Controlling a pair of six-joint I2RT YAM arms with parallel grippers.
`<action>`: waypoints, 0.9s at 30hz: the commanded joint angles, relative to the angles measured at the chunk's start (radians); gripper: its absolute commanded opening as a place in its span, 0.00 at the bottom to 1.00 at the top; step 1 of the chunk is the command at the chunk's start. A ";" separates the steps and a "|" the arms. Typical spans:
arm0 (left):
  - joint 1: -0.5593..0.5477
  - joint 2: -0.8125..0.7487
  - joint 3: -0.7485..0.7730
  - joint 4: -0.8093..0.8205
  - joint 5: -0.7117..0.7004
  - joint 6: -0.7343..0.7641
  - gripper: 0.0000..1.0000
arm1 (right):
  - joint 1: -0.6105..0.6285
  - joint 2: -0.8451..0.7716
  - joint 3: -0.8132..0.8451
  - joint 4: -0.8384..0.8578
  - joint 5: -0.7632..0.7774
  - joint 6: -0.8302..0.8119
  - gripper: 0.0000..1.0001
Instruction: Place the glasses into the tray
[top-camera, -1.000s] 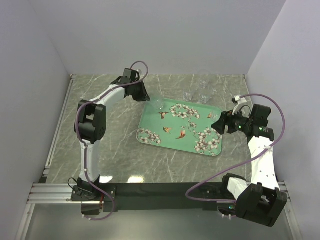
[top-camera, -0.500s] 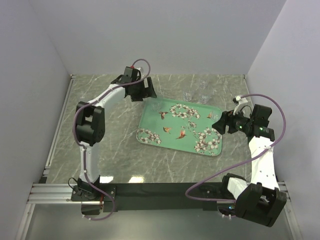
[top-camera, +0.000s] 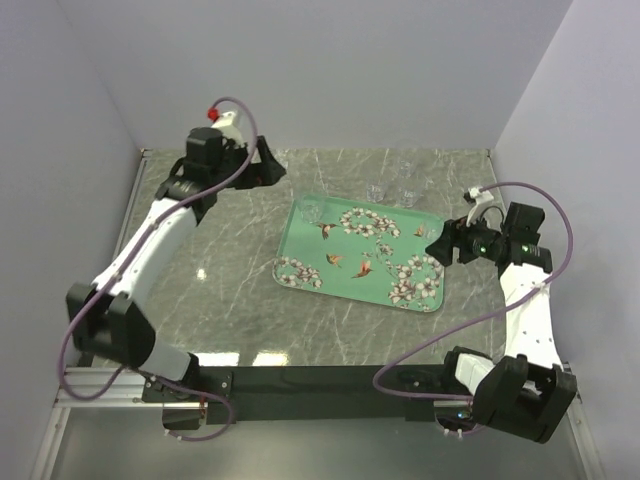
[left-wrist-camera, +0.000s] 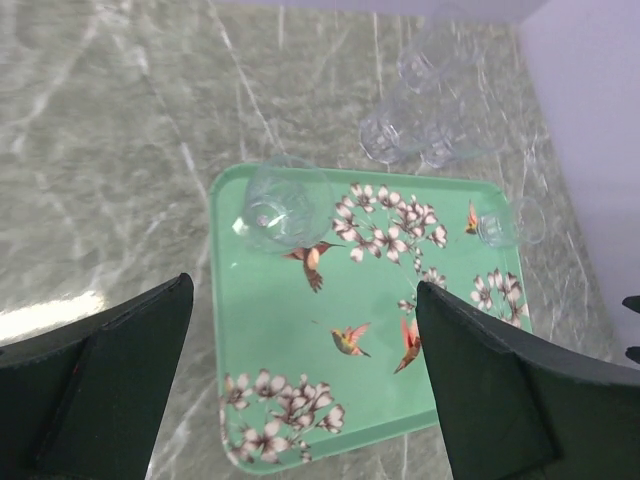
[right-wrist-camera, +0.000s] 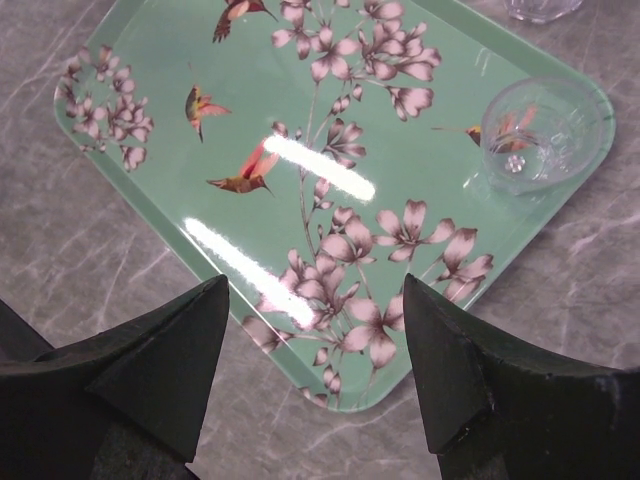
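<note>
The mint-green tray (top-camera: 300, 245) with blossoms and birds lies mid-table. One clear glass (top-camera: 310, 210) stands in its far-left corner, also seen from the left wrist as the glass (left-wrist-camera: 283, 203). A second glass (right-wrist-camera: 530, 135) stands in the tray's far-right corner. Three more glasses (left-wrist-camera: 385, 135) stand on the marble just behind the tray (left-wrist-camera: 260, 300). My left gripper (top-camera: 264, 166) hangs open and empty, high and left of the tray's far corner; in its own view the left gripper (left-wrist-camera: 302, 290) looks down on the tray. My right gripper (top-camera: 437, 248) is open and empty over the tray's right edge.
The grey marble table (top-camera: 220, 260) is walled at the back and on both sides. A glass (right-wrist-camera: 540, 8) shows just past the tray's (right-wrist-camera: 170, 40) far rim in the right wrist view. A metal rail (top-camera: 110, 285) runs along the left edge.
My left gripper opened and left a glass in the tray's far-left corner, then rose and drew back to the left. The right arm barely moved.
</note>
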 joint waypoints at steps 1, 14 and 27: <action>0.053 -0.118 -0.113 0.055 -0.014 0.026 0.99 | 0.013 0.036 0.106 -0.053 -0.013 -0.083 0.77; 0.094 -0.533 -0.455 0.052 -0.207 0.135 0.99 | 0.277 0.292 0.468 -0.139 0.180 -0.128 0.77; 0.094 -0.647 -0.564 0.037 -0.380 0.189 0.99 | 0.519 0.692 0.901 -0.181 0.425 -0.068 0.77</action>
